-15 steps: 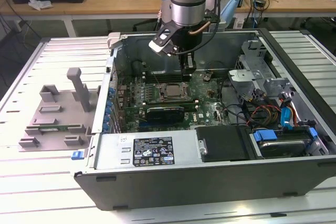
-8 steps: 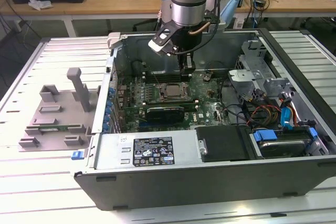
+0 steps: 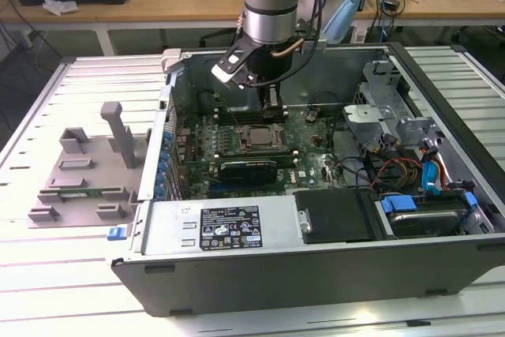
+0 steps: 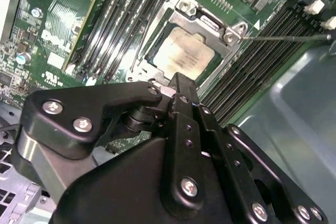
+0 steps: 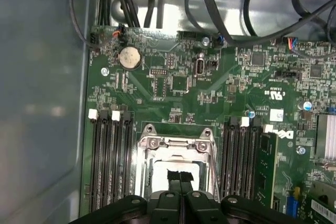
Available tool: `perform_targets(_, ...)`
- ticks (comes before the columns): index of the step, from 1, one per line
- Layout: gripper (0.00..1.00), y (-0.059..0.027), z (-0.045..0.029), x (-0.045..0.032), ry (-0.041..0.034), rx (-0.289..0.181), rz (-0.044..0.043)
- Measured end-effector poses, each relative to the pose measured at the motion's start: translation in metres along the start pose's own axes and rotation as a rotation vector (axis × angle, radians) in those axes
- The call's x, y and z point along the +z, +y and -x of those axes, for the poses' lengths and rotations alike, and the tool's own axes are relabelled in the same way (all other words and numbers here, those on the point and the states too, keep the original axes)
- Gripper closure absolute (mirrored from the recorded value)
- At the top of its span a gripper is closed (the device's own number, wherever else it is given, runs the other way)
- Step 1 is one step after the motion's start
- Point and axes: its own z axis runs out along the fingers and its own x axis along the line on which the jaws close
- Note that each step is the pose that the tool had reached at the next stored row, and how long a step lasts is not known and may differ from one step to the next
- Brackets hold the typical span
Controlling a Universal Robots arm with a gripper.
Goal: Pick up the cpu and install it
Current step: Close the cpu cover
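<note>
one arm (image 3: 270,5), one gripper (image 3: 272,110), one cpu (image 3: 258,138). they sit inside one open computer case (image 3: 316,274) that lies on its side on a white slatted table (image 3: 47,274).

one grey tray (image 3: 87,165) lies on the table at the exterior view's left of the case, well apart from the gripper. one black card (image 3: 248,170) stands on the board just nearer than the cpu. in the first wrist view one round coin cell (image 5: 129,57) shows on the green board. two banks of memory slots (image 5: 110,161) flank the socket, one on each side.

the cpu (image 4: 181,56) is a small flat square with a dull, pale silver-grey metal top and a stepped edge. it lies flat and level inside one bright metal socket frame (image 5: 178,142), near the middle of the board.

the gripper (image 5: 180,178) hangs straight over the socket. its two black fingertips (image 5: 173,176) are pressed together with only a thin seam between them, gripping nothing. in the second wrist view the gripper (image 4: 178,83) stands at the cpu's edge; whether it touches the metal i cannot tell.
</note>
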Motion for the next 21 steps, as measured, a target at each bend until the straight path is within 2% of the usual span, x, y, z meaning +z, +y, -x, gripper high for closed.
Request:
perform_targets(6,0.89,-0.0003,-0.0001,0.0001,0.0003,-0.014,0.0002)
perform_targets(14,0.89,-0.0003,-0.0001,0.0005,0.0018,-0.178,0.0015)
perform_targets(15,0.89,-0.0003,-0.0001,0.0006,0.0022,-0.225,0.0019)
perform_targets(19,0.89,-0.0003,-0.0001,0.0007,0.0029,-0.306,0.0025)
perform_targets(21,0.89,-0.0003,-0.0001,0.0007,0.0033,-0.364,0.003)
